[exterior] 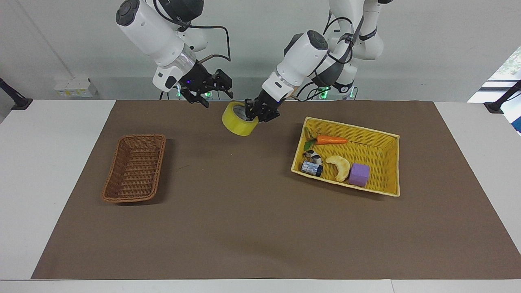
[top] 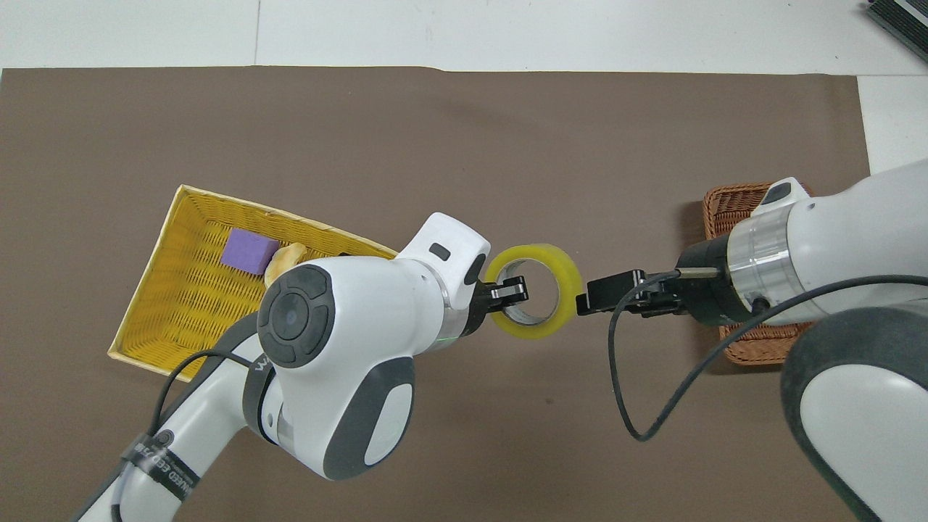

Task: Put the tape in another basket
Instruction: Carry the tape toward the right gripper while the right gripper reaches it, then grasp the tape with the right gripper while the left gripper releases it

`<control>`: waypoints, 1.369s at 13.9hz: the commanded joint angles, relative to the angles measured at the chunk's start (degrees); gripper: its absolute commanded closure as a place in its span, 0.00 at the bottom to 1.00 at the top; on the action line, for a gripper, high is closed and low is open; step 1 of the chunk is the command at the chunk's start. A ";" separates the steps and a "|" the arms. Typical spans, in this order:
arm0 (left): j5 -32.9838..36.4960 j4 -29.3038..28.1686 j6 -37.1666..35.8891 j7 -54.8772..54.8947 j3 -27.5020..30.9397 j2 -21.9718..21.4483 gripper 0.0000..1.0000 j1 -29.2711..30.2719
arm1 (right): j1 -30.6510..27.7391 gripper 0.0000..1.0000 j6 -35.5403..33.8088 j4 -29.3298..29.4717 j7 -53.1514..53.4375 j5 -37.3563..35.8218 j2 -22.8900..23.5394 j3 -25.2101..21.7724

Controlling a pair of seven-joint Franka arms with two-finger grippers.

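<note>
My left gripper (exterior: 260, 110) is shut on the rim of the yellow tape (exterior: 238, 124) and holds it in the air over the brown mat, between the two baskets. In the overhead view one finger of the left gripper (top: 507, 293) is inside the ring of the tape (top: 558, 264). My right gripper (exterior: 217, 98) is open and up in the air, right beside the tape; I cannot tell if it touches. Its tip (top: 591, 297) is at the ring's right edge in the overhead view. The brown wicker basket (exterior: 134, 171) is empty, toward the right arm's end, partly under the right arm (top: 727, 214).
The yellow tray-basket (exterior: 350, 126) lies toward the left arm's end (top: 181, 275). It holds a carrot (exterior: 331, 140), a pale banana-like piece (exterior: 340, 167), a purple block (exterior: 359, 174) and a small dark pack (exterior: 311, 167). A brown mat (exterior: 244, 211) covers the table.
</note>
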 commanded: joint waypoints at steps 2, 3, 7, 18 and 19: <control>-4.36 -0.05 2.66 0.19 -0.52 -2.97 1.00 -0.85 | -0.97 0.00 0.60 -2.51 -3.04 1.43 -1.90 -0.09; -5.33 -0.05 2.66 0.19 -0.52 -3.50 1.00 -0.85 | -1.06 0.00 0.60 -2.42 -3.13 1.43 -1.90 -0.17; -6.74 -0.05 6.25 0.19 -1.92 -4.38 1.00 -0.94 | -1.06 0.79 0.42 -1.19 -2.78 1.26 -1.46 -0.35; -5.95 0.38 -14.63 0.62 -0.26 -12.38 0.00 8.71 | -3.60 1.00 -1.69 1.80 -2.16 0.90 -1.11 -1.05; -5.69 0.47 -17.18 0.54 -0.26 -12.38 0.00 10.91 | -4.39 1.00 -1.69 2.06 -1.99 1.17 -1.11 -1.05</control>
